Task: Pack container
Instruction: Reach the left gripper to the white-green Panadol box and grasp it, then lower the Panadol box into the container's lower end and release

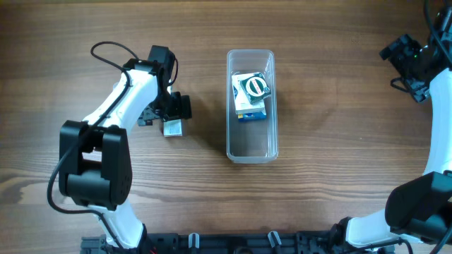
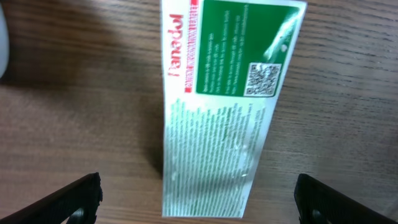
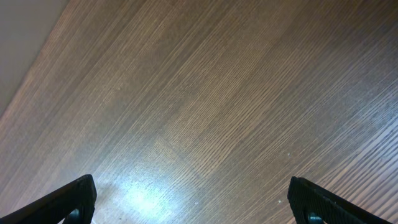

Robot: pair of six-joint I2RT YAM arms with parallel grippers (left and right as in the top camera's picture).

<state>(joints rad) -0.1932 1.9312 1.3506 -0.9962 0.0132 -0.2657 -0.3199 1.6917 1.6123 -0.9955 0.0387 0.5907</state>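
The container (image 1: 251, 149) is a clear, long plastic bin at the table's middle. It holds small boxes (image 1: 250, 106) with a round green and white item (image 1: 254, 87) on top. A Panadol box (image 2: 221, 112), white with a green and red label, lies on the wood; in the overhead view (image 1: 173, 128) only its end shows under my left gripper. My left gripper (image 1: 168, 113) is open, its fingers wide on either side of that box (image 2: 199, 199). My right gripper (image 1: 408, 58) is open and empty at the far right, over bare wood (image 3: 193, 199).
The table's far edge shows at the upper left of the right wrist view (image 3: 25, 37). A pale rounded thing (image 2: 2, 37) sits at the left edge of the left wrist view. A black rail (image 1: 226, 243) runs along the table's front.
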